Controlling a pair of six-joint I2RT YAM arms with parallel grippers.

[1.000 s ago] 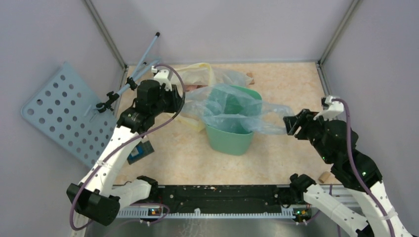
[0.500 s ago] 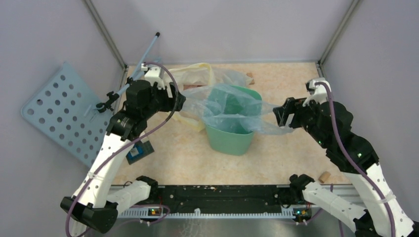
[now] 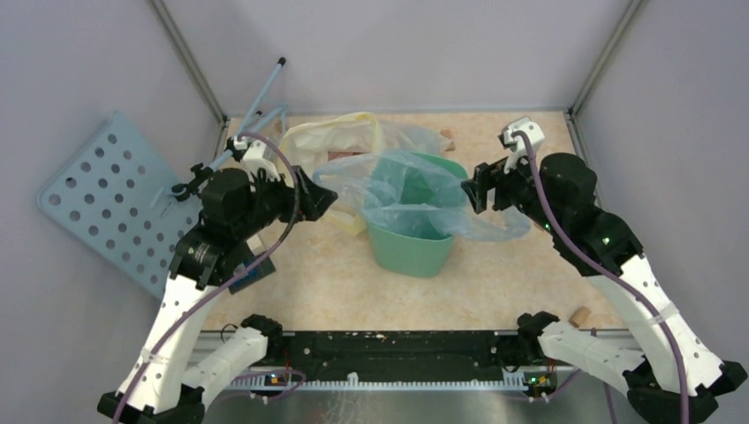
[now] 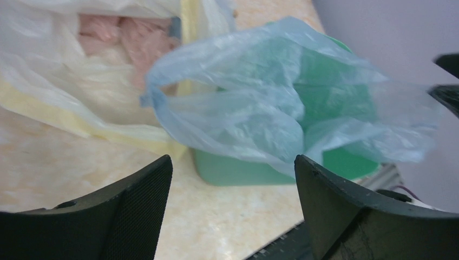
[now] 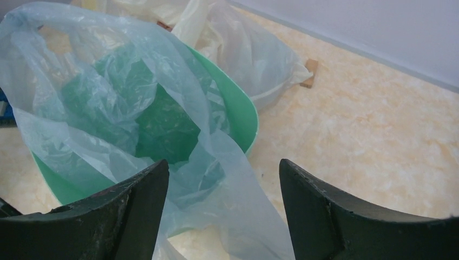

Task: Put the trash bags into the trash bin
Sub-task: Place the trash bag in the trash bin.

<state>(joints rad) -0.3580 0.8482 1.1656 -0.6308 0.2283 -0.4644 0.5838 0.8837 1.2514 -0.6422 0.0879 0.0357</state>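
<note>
Trash bag (image 3: 402, 187) is draped over the mouth of the trash bin (image 3: 408, 252) at mid worktop (image 3: 512, 265). It's partly sagging inside. One loose flap spills over the rim at 3–4 o'clock and sticks out in the air.

Left pincer (image 3: 320, 196): jaws apart, nothing clamped. It sits at 9 o'clock of the bin, just beside the bag's left edge. In the wrist view the bag (image 4: 243, 108) lies straight ahead of the gap, can't tell if they touch.

Right pincer (image 3: 477, 187): jaws apart, nothing clamped, at 2–3 o'clock of the bin, right at the bag's edge. Its wrist view has the bag (image 5: 108, 108) and the bin rim (image 5: 238, 108) ahead of it.

Around:
- whitish bag with yellow rim (image 3: 344, 132) at 11 o'clock, pressed against the bin and directly behind the blue bag
- small wooden block (image 3: 448, 135) at 1 o'clock
- perforated board (image 3: 106, 203) leaning at the far left
</note>
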